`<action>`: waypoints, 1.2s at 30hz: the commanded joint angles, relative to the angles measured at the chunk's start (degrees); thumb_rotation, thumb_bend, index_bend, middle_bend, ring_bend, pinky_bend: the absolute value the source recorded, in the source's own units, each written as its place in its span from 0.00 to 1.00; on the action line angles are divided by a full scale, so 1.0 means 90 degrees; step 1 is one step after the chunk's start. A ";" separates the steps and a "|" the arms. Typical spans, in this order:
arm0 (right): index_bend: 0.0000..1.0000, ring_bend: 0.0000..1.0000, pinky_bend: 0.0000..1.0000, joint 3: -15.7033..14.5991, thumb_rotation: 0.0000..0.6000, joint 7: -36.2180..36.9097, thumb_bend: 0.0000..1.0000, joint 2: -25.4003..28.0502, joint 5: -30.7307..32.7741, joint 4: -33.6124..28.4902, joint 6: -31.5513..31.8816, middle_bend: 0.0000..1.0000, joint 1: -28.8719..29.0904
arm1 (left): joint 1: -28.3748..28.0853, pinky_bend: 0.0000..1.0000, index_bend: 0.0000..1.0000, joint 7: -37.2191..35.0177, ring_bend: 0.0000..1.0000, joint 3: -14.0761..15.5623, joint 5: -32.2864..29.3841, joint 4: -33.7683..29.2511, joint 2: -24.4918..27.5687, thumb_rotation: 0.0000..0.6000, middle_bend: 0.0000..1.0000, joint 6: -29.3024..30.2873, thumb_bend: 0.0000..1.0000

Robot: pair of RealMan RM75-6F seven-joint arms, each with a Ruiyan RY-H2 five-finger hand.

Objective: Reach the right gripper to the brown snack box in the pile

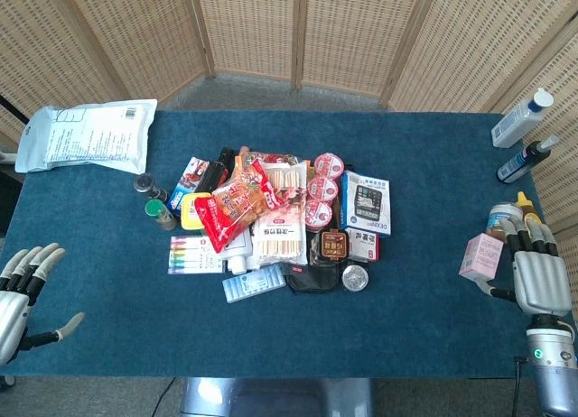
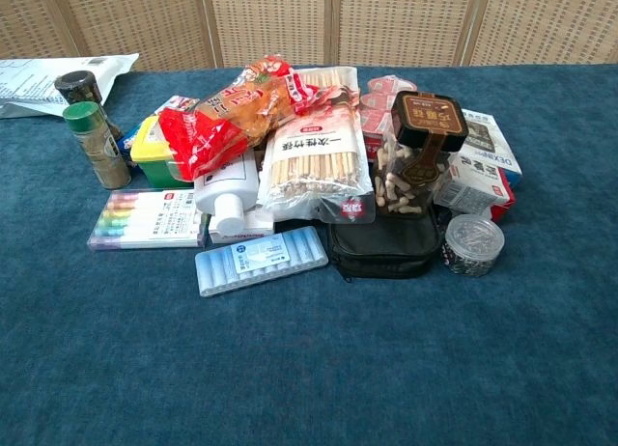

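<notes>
Silver-grey fingers (image 1: 535, 245) of my right hand (image 1: 540, 277) are held straight and together, gripping nothing, above the right edge of the blue table (image 1: 433, 327). Their tips are right by a pink box (image 1: 480, 256) and a small jar (image 1: 502, 218); I cannot tell whether they are touching. My left hand (image 1: 23, 291) is hovering spread and empty above the near left corner. Neither hand is showing in the chest view.

The brown snack box (image 1: 334, 244) is standing upright at the near right side of the pile, clear body full of pale snacks under a brown lid (image 2: 428, 119), well apart from my right hand. It is sitting against a black pouch (image 2: 382, 245), with a round tin of clips (image 2: 473, 243) just to its right and a blue-and-white carton (image 1: 366, 203) behind it.

Risks as I am judging them:
- Lowering the hand from here, I am likely knocking the pink box or the jar, since they are standing right by the fingertips. The two bottles (image 1: 524, 137) farther back look safer.
- The snack box is tall and looks top-heavy; coming in low and fast, I am risking tipping it into the chopstick packet (image 2: 314, 166).
- Coming from the right, the tin of clips is lying in the path and could roll or get shoved.
- The pile is loose, so one nudge may be shifting the target.
</notes>
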 commanded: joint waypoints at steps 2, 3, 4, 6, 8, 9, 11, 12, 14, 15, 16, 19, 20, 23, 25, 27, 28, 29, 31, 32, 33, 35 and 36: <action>0.00 0.00 0.00 0.0025 0.83 0.0160 0.15 -0.0024 0.0013 0.0006 -0.0093 0.00 0.0007 | -0.0038 0.00 0.00 0.0038 0.00 -0.0004 0.0008 -0.0033 0.0010 0.67 0.05 -0.0060 0.28; 0.00 0.00 0.00 0.0031 0.84 0.0356 0.15 -0.0012 0.0005 -0.0019 -0.0178 0.00 0.0009 | -0.0053 0.00 0.00 0.0055 0.00 -0.0007 0.0015 -0.0048 0.0020 0.67 0.05 -0.0077 0.28; 0.00 0.00 0.00 0.0036 0.84 0.0542 0.15 -0.0002 -0.0014 -0.0030 -0.0265 0.00 0.0019 | -0.0064 0.00 0.00 0.0069 0.00 -0.0011 0.0031 -0.0060 0.0029 0.67 0.05 -0.0082 0.28; 0.00 0.00 0.00 0.0028 0.83 0.1012 0.15 0.0055 -0.0134 -0.0044 -0.0460 0.00 0.0040 | -0.0093 0.00 0.00 0.0099 0.00 -0.0030 0.0082 -0.0101 0.0067 0.67 0.05 -0.0071 0.28; 0.00 0.00 0.00 0.0028 0.83 0.1469 0.14 0.0129 -0.0252 -0.0033 -0.0616 0.00 0.0055 | -0.0119 0.00 0.00 0.0130 0.00 -0.0056 0.0134 -0.0158 0.0125 0.67 0.05 -0.0045 0.28; 0.00 0.00 0.00 0.0026 0.83 0.1780 0.14 0.0168 -0.0337 -0.0019 -0.0717 0.00 0.0067 | -0.0135 0.00 0.00 0.0156 0.00 -0.0075 0.0166 -0.0201 0.0166 0.67 0.05 -0.0026 0.28; 0.00 0.00 0.00 0.0018 0.83 0.2273 0.14 0.0210 -0.0473 0.0009 -0.0879 0.00 0.0093 | -0.0158 0.00 0.00 0.0187 0.00 -0.0097 0.0205 -0.0270 0.0224 0.67 0.05 -0.0009 0.28; 0.00 0.00 0.00 -0.0001 0.83 0.2594 0.14 0.0226 -0.0587 0.0033 -0.0991 0.00 0.0118 | -0.0175 0.00 0.00 0.0197 0.00 -0.0107 0.0228 -0.0307 0.0254 0.67 0.05 -0.0009 0.28; 0.00 0.00 0.00 -0.0040 0.83 0.3015 0.14 0.0226 -0.0769 0.0088 -0.1136 0.00 0.0160 | -0.0197 0.00 0.00 0.0213 0.00 -0.0115 0.0260 -0.0354 0.0285 0.67 0.05 -0.0014 0.28; 0.00 0.00 0.00 -0.0066 0.83 0.3253 0.14 0.0210 -0.0889 0.0132 -0.1216 0.00 0.0192 | -0.0208 0.00 0.00 0.0227 0.00 -0.0116 0.0277 -0.0377 0.0299 0.67 0.05 -0.0021 0.28; 0.00 0.00 0.00 -0.0083 0.83 0.3419 0.14 0.0184 -0.0970 0.0167 -0.1271 0.00 0.0219 | -0.0216 0.00 0.00 0.0233 0.00 -0.0115 0.0285 -0.0392 0.0308 0.67 0.05 -0.0031 0.28; 0.00 0.00 0.00 -0.0135 0.83 0.3920 0.14 0.0066 -0.1221 0.0266 -0.1454 0.00 0.0330 | -0.0230 0.00 0.00 0.0243 0.00 -0.0109 0.0291 -0.0416 0.0326 0.67 0.05 -0.0053 0.28; 0.00 0.00 0.00 -0.0147 0.82 0.4065 0.14 0.0015 -0.1284 0.0303 -0.1504 0.00 0.0367 | -0.0231 0.00 0.00 0.0236 0.00 -0.0110 0.0288 -0.0417 0.0329 0.67 0.05 -0.0051 0.28; 0.00 0.00 0.00 -0.0174 0.83 0.4561 0.14 -0.0187 -0.1508 0.0451 -0.1638 0.00 0.0500 | -0.0225 0.00 0.00 0.0195 0.00 -0.0115 0.0254 -0.0400 0.0345 0.67 0.05 -0.0037 0.28; 0.00 0.00 0.00 -0.0183 0.82 0.4830 0.14 -0.0343 -0.1650 0.0594 -0.1711 0.00 0.0605 | -0.0219 0.00 0.00 0.0176 0.00 -0.0116 0.0224 -0.0383 0.0366 0.67 0.05 -0.0032 0.28; 0.00 0.00 0.00 -0.0193 0.82 0.4989 0.13 -0.0503 -0.1756 0.0757 -0.1802 0.00 0.0723 | -0.0211 0.00 0.00 0.0185 0.00 -0.0110 0.0216 -0.0381 0.0381 0.67 0.05 -0.0028 0.28; 0.00 0.00 0.00 -0.0195 0.82 0.5050 0.13 -0.0567 -0.1784 0.0818 -0.1850 0.00 0.0775 | -0.0204 0.00 0.00 0.0191 0.00 -0.0104 0.0218 -0.0384 0.0389 0.67 0.05 -0.0023 0.28; 0.00 0.00 0.00 -0.0194 0.82 0.5129 0.13 -0.0633 -0.1803 0.0875 -0.1894 0.00 0.0823 | -0.0196 0.00 0.00 0.0197 0.00 -0.0100 0.0222 -0.0390 0.0395 0.67 0.05 -0.0012 0.28; 0.00 0.00 0.00 -0.0186 0.82 0.5304 0.13 -0.0787 -0.1838 0.1023 -0.1978 0.00 0.0930 | -0.0177 0.00 0.00 0.0214 0.00 -0.0095 0.0224 -0.0404 0.0413 0.67 0.05 0.0016 0.28; 0.00 0.00 0.00 -0.0173 0.82 0.5367 0.13 -0.0853 -0.1850 0.1095 -0.2006 0.00 0.0978 | -0.0169 0.00 0.00 0.0220 0.00 -0.0096 0.0221 -0.0412 0.0423 0.67 0.05 0.0031 0.28; 0.00 0.00 0.00 -0.0169 0.82 0.5428 0.13 -0.0917 -0.1863 0.1163 -0.2035 0.00 0.1022 | -0.0161 0.00 0.00 0.0229 0.00 -0.0095 0.0222 -0.0418 0.0432 0.67 0.05 0.0044 0.28; 0.00 0.00 0.00 -0.0158 0.82 0.5561 0.13 -0.1047 -0.1898 0.1312 -0.2093 0.00 0.1122 | -0.0146 0.00 0.00 0.0254 0.00 -0.0091 0.0231 -0.0441 0.0459 0.67 0.05 0.0067 0.28; 0.00 0.00 0.00 -0.0147 0.82 0.5617 0.13 -0.1114 -0.1905 0.1393 -0.2131 0.00 0.1180 | -0.0137 0.00 0.00 0.0266 0.00 -0.0087 0.0238 -0.0454 0.0469 0.67 0.05 0.0080 0.28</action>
